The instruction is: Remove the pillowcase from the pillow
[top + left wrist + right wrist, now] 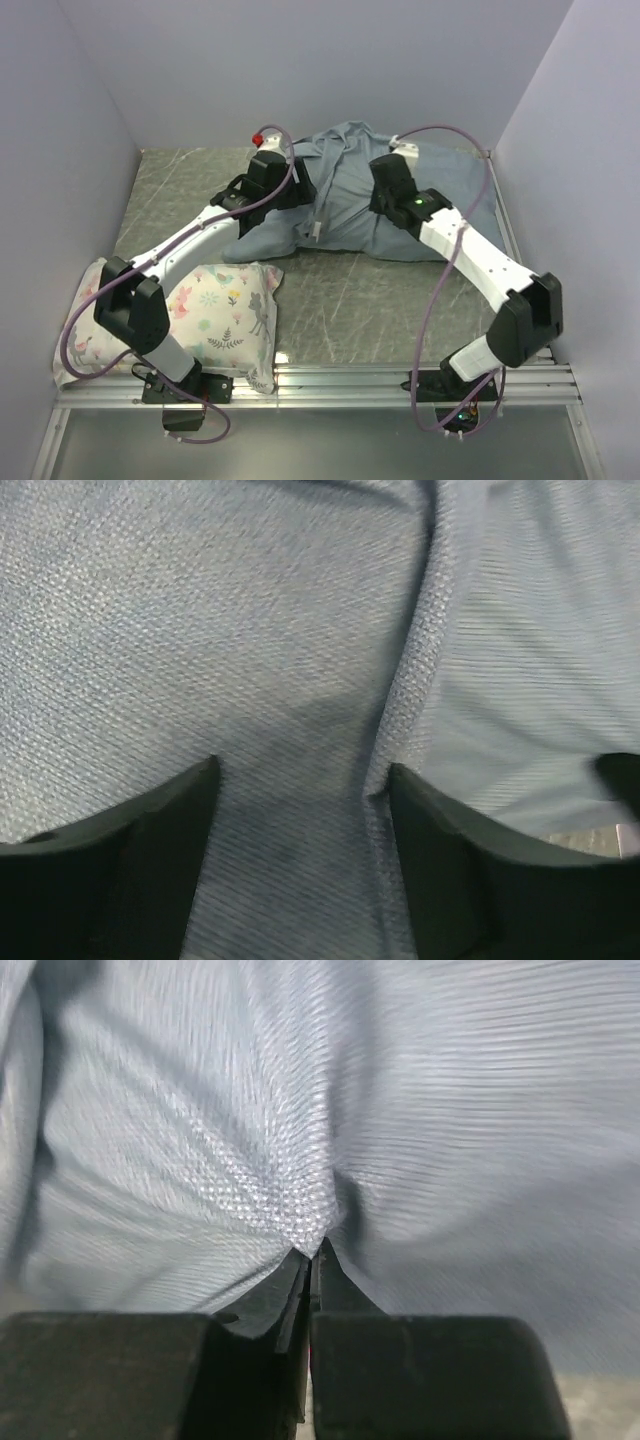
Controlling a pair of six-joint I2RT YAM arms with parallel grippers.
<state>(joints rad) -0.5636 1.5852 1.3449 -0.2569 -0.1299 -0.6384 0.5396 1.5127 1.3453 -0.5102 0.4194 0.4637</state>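
At the near left of the grey marbled table [350,290], beside the left arm's base, lies a white cushion printed with pastel flowers and animals [215,310]. Farther back, toward the rear wall, the soft dusty blue-grey fabric pillowcase [345,215] sits in a rumpled, bulging heap. The left gripper [303,770] has its jaws wide apart over a fold of that cloth, gripping nothing. The right gripper [312,1252] is closed tight, pinching a small puckered peak of it.
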